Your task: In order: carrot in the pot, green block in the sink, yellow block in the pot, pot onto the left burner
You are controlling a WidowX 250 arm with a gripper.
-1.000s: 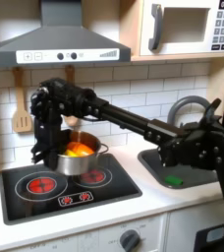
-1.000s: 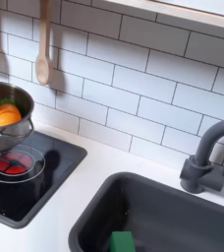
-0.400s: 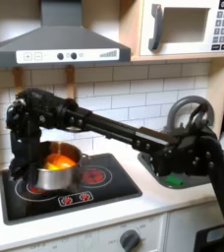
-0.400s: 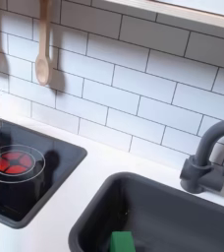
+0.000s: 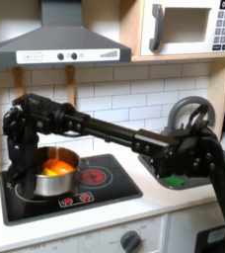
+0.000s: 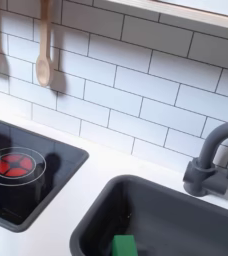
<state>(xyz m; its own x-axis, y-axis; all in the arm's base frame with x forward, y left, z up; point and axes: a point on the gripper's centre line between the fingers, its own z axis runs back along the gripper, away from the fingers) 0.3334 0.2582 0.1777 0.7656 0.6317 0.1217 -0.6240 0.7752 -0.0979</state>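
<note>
Reaching across the stove (image 5: 105, 188), the pincer (image 5: 24, 163) sits at the pot's (image 5: 55, 176) 9 o'clock rim; whether its jaws grip cannot be told. The pot, with orange inside, covers the left burner (image 5: 31, 190). The green block (image 6: 124, 245) lies in the sink (image 6: 186, 215).

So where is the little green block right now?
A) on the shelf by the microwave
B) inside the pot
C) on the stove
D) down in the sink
D: in the second exterior view the green block lies on the floor of the sink.
</note>
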